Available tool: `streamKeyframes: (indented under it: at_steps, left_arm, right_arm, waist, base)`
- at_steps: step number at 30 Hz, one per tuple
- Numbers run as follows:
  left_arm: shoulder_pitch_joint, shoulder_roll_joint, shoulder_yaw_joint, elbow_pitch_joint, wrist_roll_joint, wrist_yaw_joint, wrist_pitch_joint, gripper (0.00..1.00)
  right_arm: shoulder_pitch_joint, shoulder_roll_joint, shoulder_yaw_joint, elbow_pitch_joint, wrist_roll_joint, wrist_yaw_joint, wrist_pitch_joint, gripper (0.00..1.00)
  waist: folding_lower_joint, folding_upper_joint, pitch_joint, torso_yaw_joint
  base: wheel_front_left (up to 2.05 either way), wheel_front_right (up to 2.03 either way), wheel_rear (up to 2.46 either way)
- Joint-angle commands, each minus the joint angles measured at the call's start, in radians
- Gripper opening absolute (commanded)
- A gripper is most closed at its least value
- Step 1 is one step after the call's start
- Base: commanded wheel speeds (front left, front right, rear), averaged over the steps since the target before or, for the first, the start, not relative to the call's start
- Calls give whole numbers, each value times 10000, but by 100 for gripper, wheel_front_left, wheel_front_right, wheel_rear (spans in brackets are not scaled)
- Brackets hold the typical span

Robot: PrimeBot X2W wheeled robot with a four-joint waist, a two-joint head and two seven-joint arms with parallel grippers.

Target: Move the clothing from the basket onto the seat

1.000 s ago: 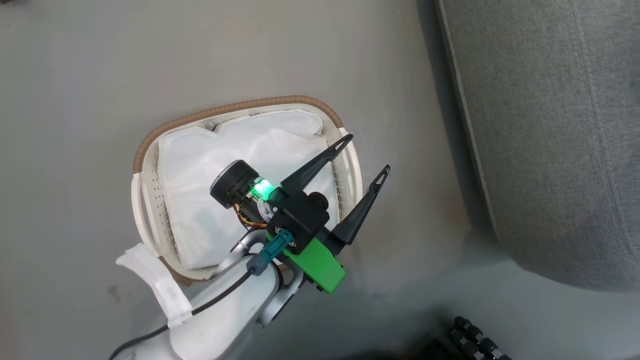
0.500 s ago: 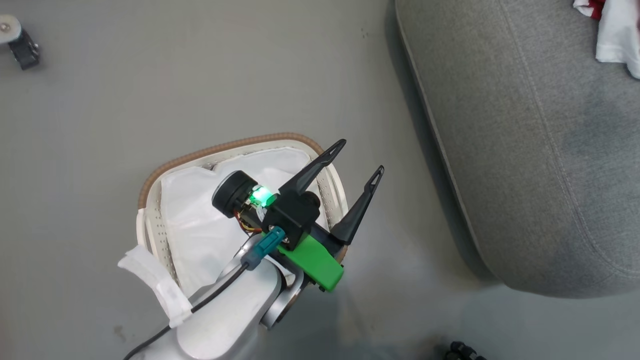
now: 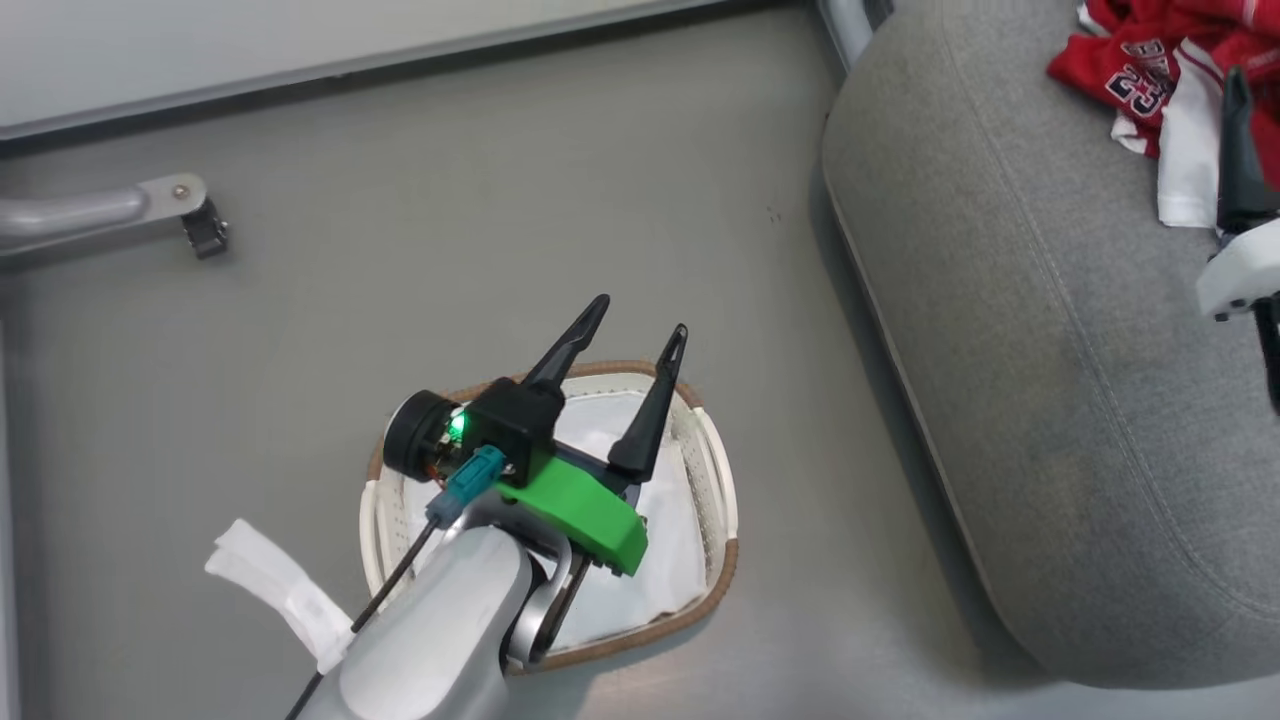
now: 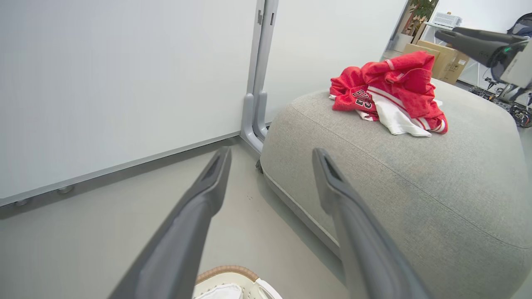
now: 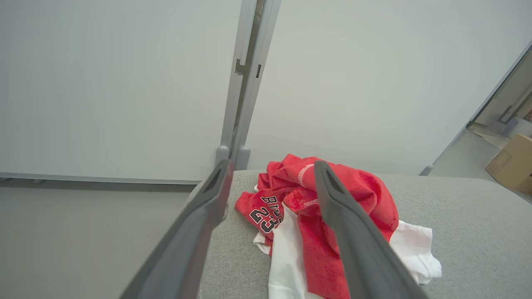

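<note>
While the left pincer [image 3: 640,315] hangs over the basket [image 3: 715,480], its two dark fingers stand wide apart w/ nothing btwn them. The basket sits on the floor [image 3: 400,250] directly under this pincer & holds a white sheet [image 3: 670,520]. The seat [image 3: 1050,350] lies ahead & to this pincer's right, apart from the basket.

The clothing [image 4: 395,83] is a red heap on top of the seat, well beyond the left pincer's tips & a bit to their right. Dark lettering & "23" show on one fold, and a white panel w/ stripes spills out on the near side.

The right pincer [image 5: 273,162] is up above the seat, jaws spread & empty. The heap lies just past & below its fingertips, w/ the lettered jersey nearer its left finger & the white part under its right one. In the left wrist view it hovers above & right of the heap, clear of the cloth.

Beyond both pincers stands a pale wall panel [image 5: 124,83] w/ a grey upright post [image 5: 245,83]. A grey metal leg w/ a black caster [image 3: 205,235] rests on the floor, far to the left pincer's left.
</note>
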Motion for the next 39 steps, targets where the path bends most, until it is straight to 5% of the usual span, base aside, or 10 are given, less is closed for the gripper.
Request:
streamKeyframes:
  at_steps: [1, 21, 39]
  left_arm:
    - [361, -43, 240, 15, 87, 59, -36, 100]
    - [3472, -220, 4454, -645, 763, 242, -23, 100]
    - [5989, -624, 6244, -1445, 1444, -98, -24, 100]
  right_arm:
    - [353, 157, -37, -114, 5, -11, -38, 100]
    - [3500, 3157, 373, -834, -11, -11, -667, 100]
    - [6405, 3384, 948, -2862, 340, -11, -680, 100]
  waist:
    - [0, -1, -949, 829]
    - [0, -1, -2262, 1866]
    - [0, -1, -2815, 1847]
  base:
    - [0, 0, 0]
    - [0, 0, 0]
    - [0, 0, 0]
